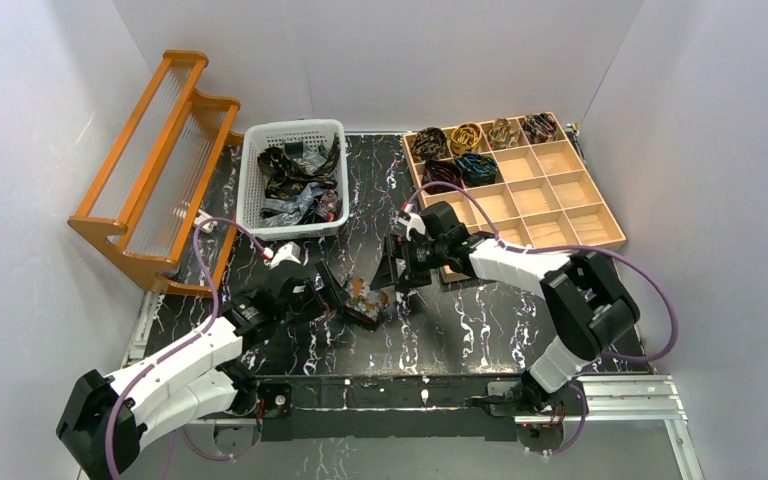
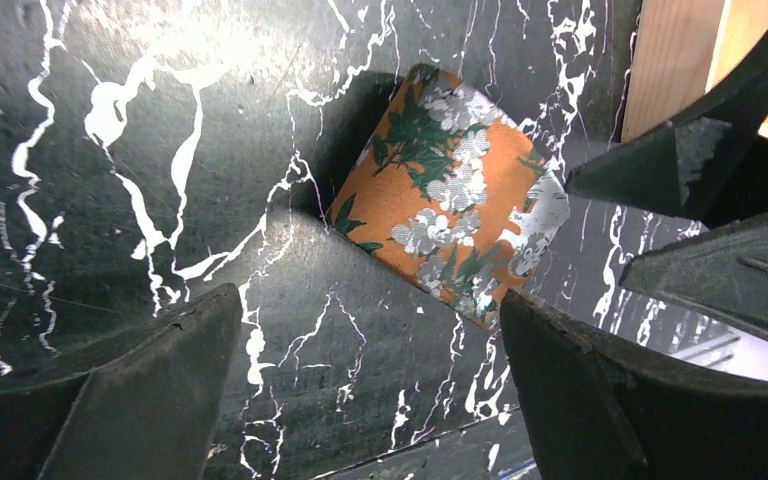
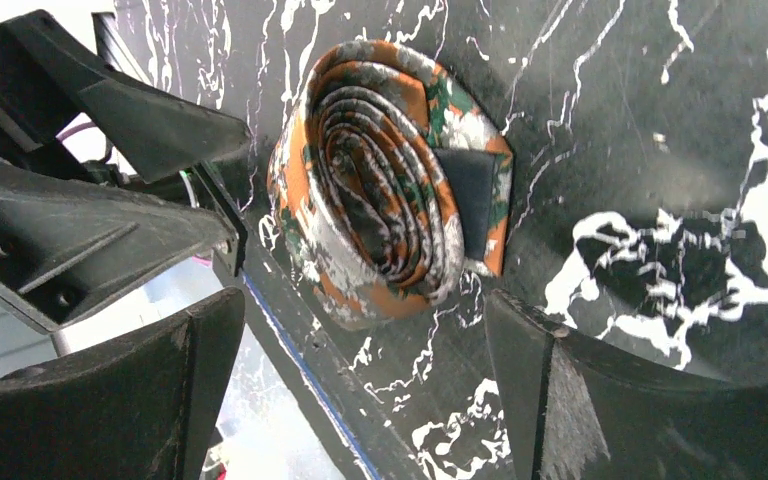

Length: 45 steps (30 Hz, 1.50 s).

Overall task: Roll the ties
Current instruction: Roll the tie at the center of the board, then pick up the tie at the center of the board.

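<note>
An orange tie with grey and green flowers, rolled into a coil (image 1: 363, 297), lies on the black marbled table between my two grippers. The right wrist view shows its spiral end (image 3: 390, 190); the left wrist view shows its flat side (image 2: 450, 195). My left gripper (image 1: 338, 296) is open just left of the coil, and my right gripper (image 1: 392, 280) is open just right of it. Neither touches it. Loose ties (image 1: 295, 180) fill a white basket (image 1: 260, 150). Several rolled ties (image 1: 470, 135) sit in the wooden grid tray (image 1: 560, 205).
An orange wooden rack (image 1: 155, 170) stands at the back left. The grid tray's near-left corner is close behind my right gripper. White walls close in both sides. The table's front edge runs just below the coil.
</note>
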Each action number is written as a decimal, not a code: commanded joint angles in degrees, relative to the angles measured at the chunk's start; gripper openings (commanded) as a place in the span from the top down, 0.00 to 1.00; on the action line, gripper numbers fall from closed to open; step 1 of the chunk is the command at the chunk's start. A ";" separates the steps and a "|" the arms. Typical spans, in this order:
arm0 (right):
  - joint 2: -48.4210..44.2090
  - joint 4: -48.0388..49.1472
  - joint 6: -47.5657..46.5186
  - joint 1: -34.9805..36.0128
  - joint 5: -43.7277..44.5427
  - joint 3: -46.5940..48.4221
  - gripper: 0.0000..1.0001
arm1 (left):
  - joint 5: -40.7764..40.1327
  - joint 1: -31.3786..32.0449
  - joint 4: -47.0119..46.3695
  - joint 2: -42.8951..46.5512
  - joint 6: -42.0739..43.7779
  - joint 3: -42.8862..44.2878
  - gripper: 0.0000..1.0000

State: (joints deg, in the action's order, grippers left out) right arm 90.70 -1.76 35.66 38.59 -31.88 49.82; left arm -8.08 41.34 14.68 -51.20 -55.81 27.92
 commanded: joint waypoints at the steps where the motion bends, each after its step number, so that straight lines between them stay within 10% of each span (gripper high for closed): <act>1: 4.39 -1.66 -6.29 0.09 -4.42 4.58 0.04 | 6.94 -1.61 -9.67 1.28 -4.60 -4.19 0.02; 27: 17.26 -1.22 -8.41 0.44 -13.27 9.97 0.02 | 3.75 -1.78 -22.06 -7.07 -5.74 -11.35 0.45; 45: 14.73 -5.49 -13.34 0.90 -5.03 14.89 0.01 | 3.33 -1.70 -21.66 -9.89 -5.35 -12.28 0.50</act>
State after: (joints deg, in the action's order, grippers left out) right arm 107.24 -4.69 26.17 39.20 -42.09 61.04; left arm -2.61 39.86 -10.20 -60.23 -62.81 15.49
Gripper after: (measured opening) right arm 0.984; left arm 0.500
